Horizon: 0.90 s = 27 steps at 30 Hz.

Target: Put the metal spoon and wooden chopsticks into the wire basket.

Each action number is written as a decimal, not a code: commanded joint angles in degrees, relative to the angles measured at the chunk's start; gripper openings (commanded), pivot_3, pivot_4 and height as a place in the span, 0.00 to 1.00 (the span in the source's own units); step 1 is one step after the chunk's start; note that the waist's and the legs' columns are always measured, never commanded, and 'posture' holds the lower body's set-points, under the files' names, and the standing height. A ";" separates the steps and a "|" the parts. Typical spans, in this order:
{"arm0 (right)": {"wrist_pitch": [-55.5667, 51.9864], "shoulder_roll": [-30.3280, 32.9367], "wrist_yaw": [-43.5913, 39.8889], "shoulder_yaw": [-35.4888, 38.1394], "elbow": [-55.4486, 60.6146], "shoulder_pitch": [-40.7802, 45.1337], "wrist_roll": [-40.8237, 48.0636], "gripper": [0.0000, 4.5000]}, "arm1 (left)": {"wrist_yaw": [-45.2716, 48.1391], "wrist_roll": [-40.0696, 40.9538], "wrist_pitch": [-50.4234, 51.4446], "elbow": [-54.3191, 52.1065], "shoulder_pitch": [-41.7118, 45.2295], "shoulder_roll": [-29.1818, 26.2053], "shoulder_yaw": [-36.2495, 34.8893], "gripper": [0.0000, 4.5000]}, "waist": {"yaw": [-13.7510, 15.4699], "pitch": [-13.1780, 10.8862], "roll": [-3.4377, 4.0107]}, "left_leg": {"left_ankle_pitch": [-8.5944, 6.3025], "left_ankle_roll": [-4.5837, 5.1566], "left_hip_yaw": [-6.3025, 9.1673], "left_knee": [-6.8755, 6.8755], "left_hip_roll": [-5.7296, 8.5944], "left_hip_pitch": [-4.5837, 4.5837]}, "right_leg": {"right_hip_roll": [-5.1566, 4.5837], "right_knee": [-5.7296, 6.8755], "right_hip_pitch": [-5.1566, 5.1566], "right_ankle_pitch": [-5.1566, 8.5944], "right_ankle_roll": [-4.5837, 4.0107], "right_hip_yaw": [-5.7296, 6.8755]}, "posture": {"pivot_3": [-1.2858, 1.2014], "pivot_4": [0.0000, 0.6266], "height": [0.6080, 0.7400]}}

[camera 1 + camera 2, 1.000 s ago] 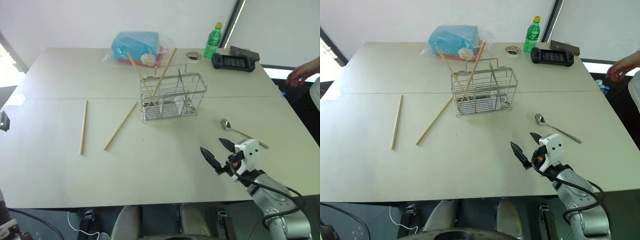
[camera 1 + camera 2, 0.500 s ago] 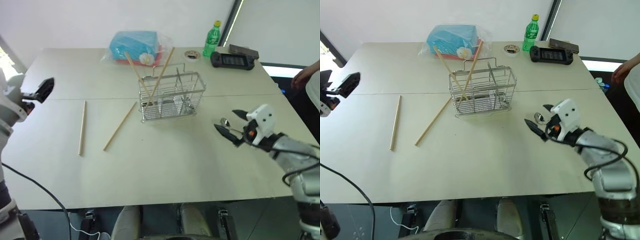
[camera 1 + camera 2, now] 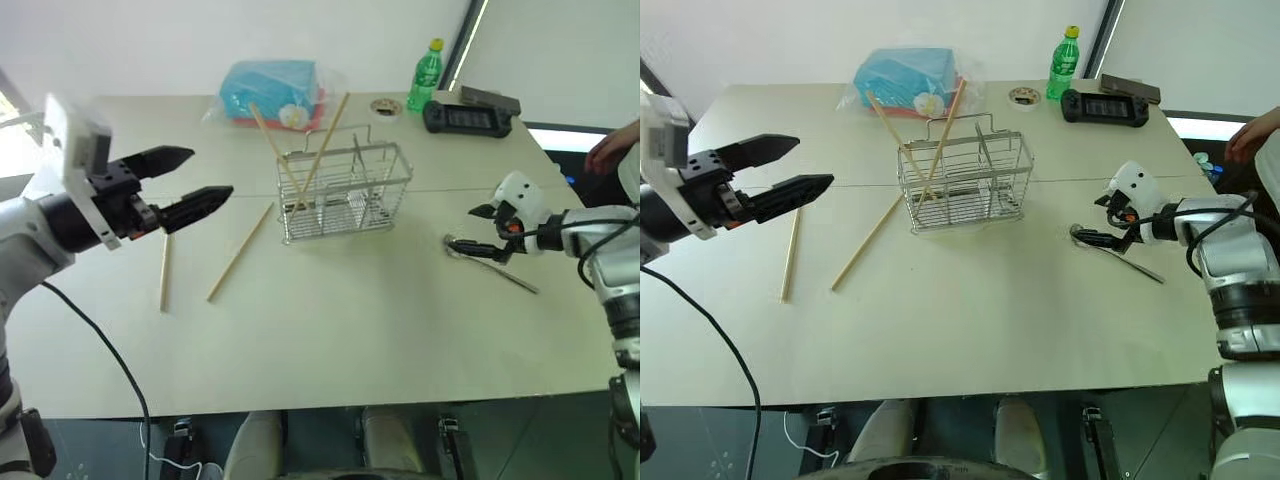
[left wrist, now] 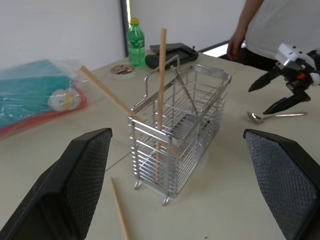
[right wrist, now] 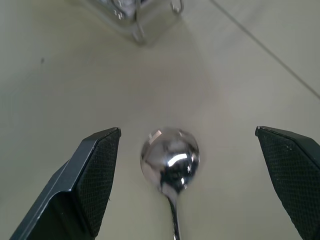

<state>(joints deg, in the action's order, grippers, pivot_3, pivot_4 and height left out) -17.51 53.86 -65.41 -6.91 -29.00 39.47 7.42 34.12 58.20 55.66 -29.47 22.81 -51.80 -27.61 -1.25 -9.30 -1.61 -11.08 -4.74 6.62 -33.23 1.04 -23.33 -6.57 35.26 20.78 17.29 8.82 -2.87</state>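
A: Where does the spoon [image 3: 1116, 253] lie?

B: Flat on the table [image 3: 970, 330], on the robot's right and well apart from the basket [image 3: 965, 186]. Its bowl points toward the basket and its thin handle trails away toward the table's right edge. In the right wrist view the bowl sits between the two black fingers [image 5: 95, 175], which stand spread wide on either side of it with nothing pinched.

A: So the right gripper [image 3: 1099, 219] is the nearer one?

B: Much nearer; it hangs just over the bowl end. The next move probably calls for a shift back from the bowl along the handle and a squeeze across the handle.

A: And the chopsticks?

B: Two of them stand crossed inside the basket, leaning out over its rim. The other two chopsticks [image 3: 240, 252] lie loose on the table to the basket's left, one slanting up toward its foot, the other running nearly front to back farther out.

A: Which arm suits those?

B: The left gripper [image 3: 185, 184], likely. It hovers above them, pointing across toward the basket, its fingers also spread and empty.
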 commanded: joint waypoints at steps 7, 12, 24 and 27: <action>10.03 0.81 -8.34 -4.60 -20.55 10.59 -9.29 1.00 | -1.05 0.39 -1.27 -1.70 -0.27 -1.90 -1.23 0.99 | 0.03 -0.02 0.02 | 0.00 0.00 0.00 0.01 0.00 0.02 | 0.01 -0.01 -0.02 0.00 0.03 0.00 | 0.52 0.24 0.78; 14.08 -0.69 -8.04 -5.68 -26.10 11.96 -12.42 1.00 | -0.92 2.87 -0.57 -3.61 -0.43 -2.47 -1.42 0.99 | 0.04 -0.03 0.04 | 0.01 -0.01 0.00 0.01 0.00 0.02 | 0.01 0.00 -0.03 0.00 0.03 0.00 | 0.52 0.24 0.78; 16.31 -2.42 -8.62 -5.63 -29.74 12.85 -16.00 1.00 | 0.11 8.07 0.13 -5.14 -1.27 -5.23 -0.90 0.99 | 0.01 -0.04 0.06 | 0.01 -0.02 0.00 0.01 0.00 0.03 | 0.02 0.03 -0.03 -0.01 0.05 0.00 | 0.52 0.24 0.78; 14.97 -2.83 -10.44 -5.13 -28.24 12.32 -15.17 0.81 | 0.58 9.48 0.13 -5.11 -1.63 -6.19 -0.92 1.00 | 0.01 -0.04 0.06 | 0.01 -0.02 0.00 0.00 0.00 0.03 | 0.02 0.03 -0.03 -0.01 0.05 0.00 | 0.52 0.24 0.78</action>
<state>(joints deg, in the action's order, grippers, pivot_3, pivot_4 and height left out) -2.11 50.85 -74.99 -13.19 -58.67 50.87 -8.26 34.30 66.50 55.97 -33.60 20.89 -56.88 -27.76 -1.24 -9.34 -1.55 -11.07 -4.76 6.62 -33.23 1.04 -23.30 -6.55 35.29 20.75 17.28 8.87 -2.87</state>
